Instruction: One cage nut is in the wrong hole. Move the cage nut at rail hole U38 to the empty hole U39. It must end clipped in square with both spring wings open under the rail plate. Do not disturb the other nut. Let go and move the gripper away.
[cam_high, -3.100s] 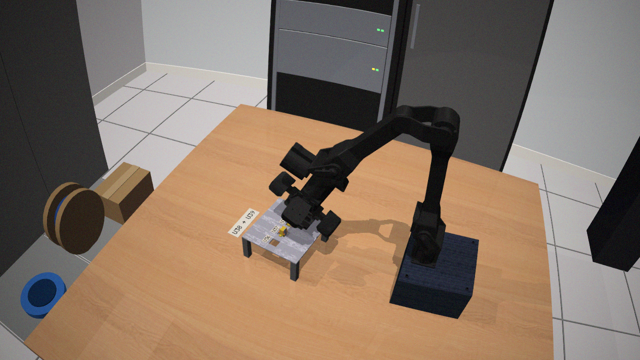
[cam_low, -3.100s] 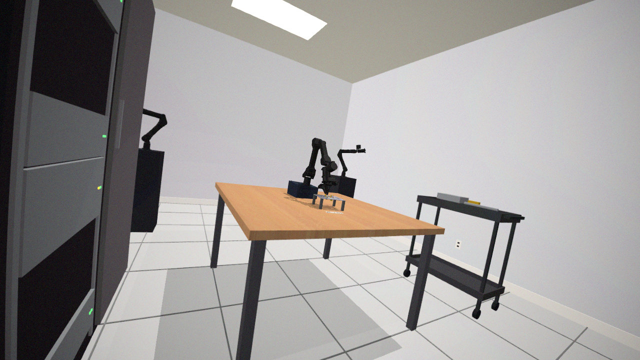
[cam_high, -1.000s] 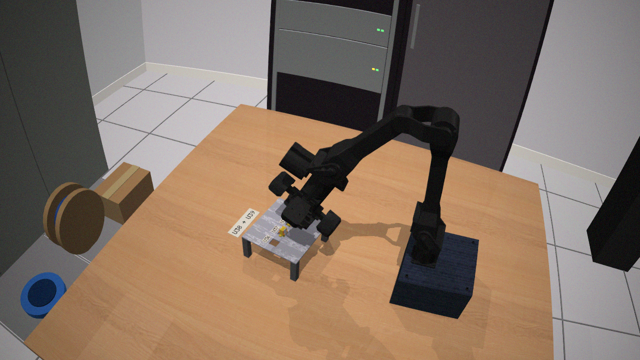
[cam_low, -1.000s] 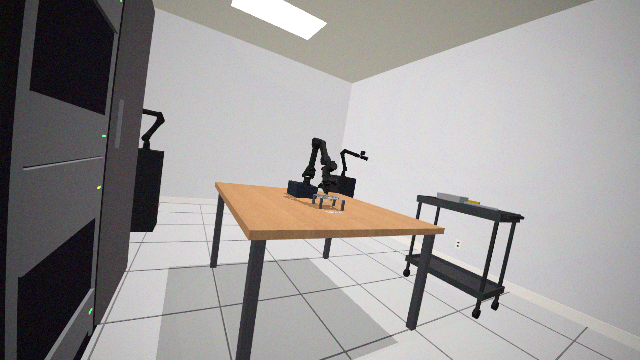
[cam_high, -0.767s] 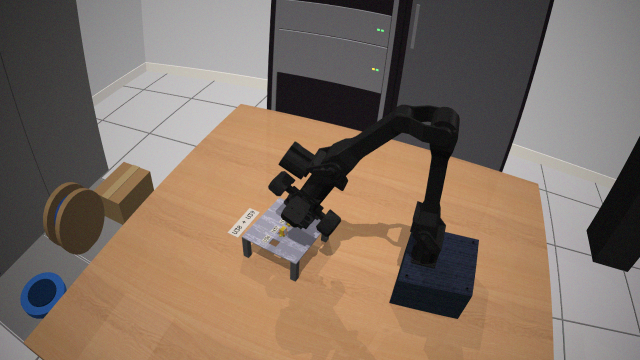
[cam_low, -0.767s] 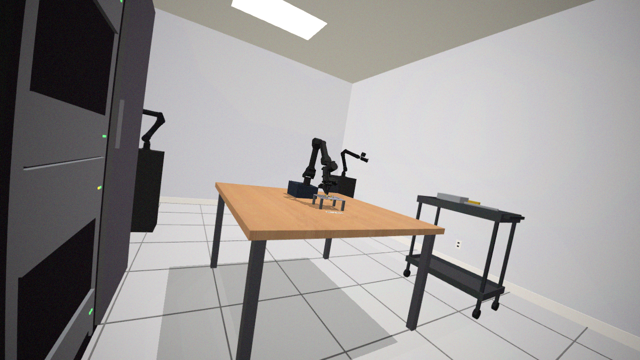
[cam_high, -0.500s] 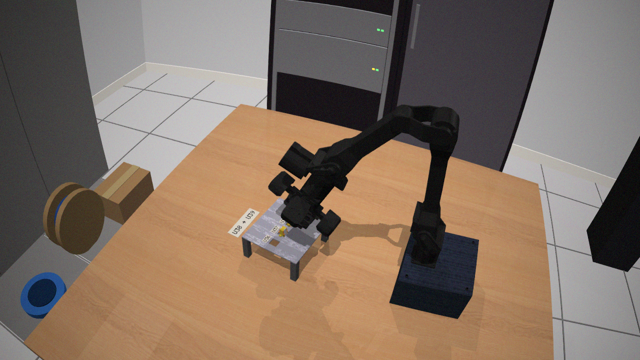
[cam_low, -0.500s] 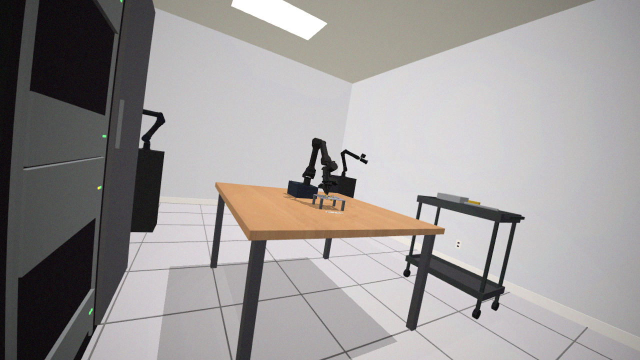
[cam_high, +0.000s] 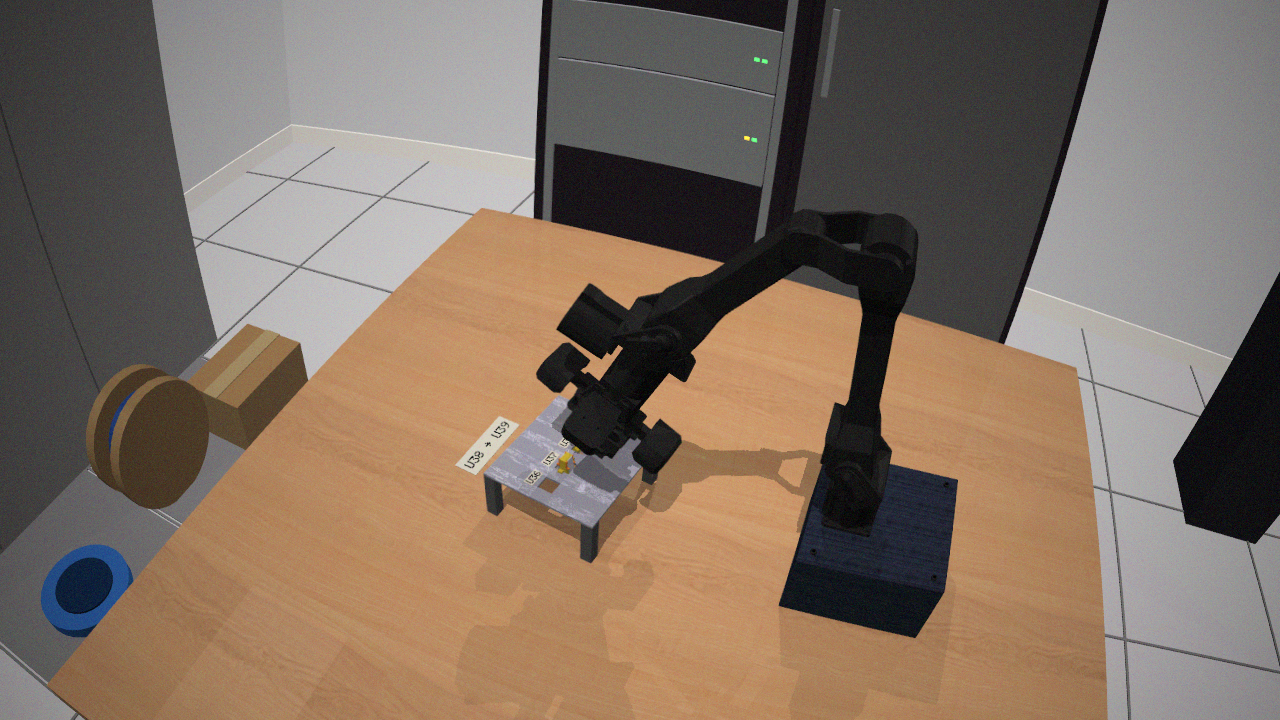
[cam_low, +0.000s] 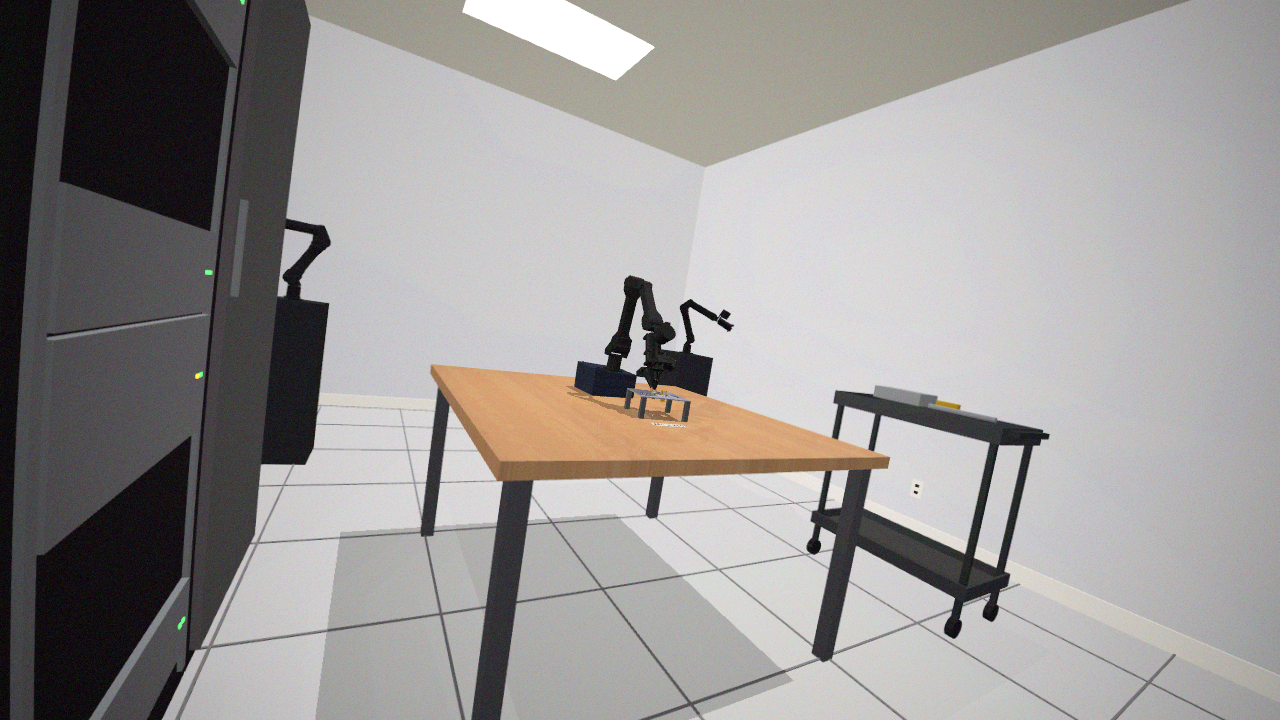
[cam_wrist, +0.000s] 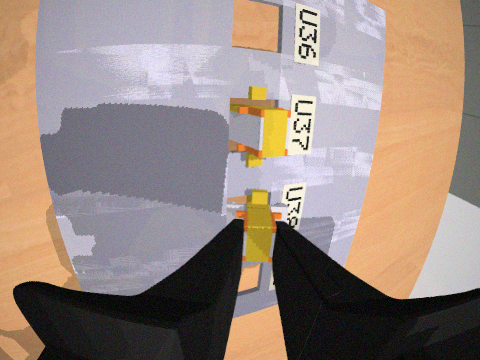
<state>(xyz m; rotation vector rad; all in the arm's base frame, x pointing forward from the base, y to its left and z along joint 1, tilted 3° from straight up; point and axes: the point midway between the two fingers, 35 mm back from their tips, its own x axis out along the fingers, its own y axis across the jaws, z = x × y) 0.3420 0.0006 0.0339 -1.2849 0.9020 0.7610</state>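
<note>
My gripper (cam_wrist: 258, 230) (cam_low: 654, 385) is shut on a yellow cage nut (cam_wrist: 259, 242) at rail hole U38, with one finger on each side. The nut's yellow end tab and orange edges show in the wrist view; how deep it sits in the hole is hidden. The other yellow cage nut (cam_wrist: 275, 132) (cam_high: 565, 462) sits at hole U37, apart from my fingers. The empty hole U39 (cam_wrist: 249, 280) shows partly below the held nut, between the fingers. The rail plate (cam_wrist: 150, 70) (cam_high: 512, 464) stands on short legs. Its underside and the spring wings there are hidden.
Empty hole U36 (cam_wrist: 256, 25) (cam_high: 547, 485) is beyond U37. A card (cam_high: 487, 445) marked U38 to U39 lies beside the plate on the wooden table (cam_high: 358, 537) (cam_low: 554, 438). The arm's dark blue base (cam_high: 859, 600) stands to the right.
</note>
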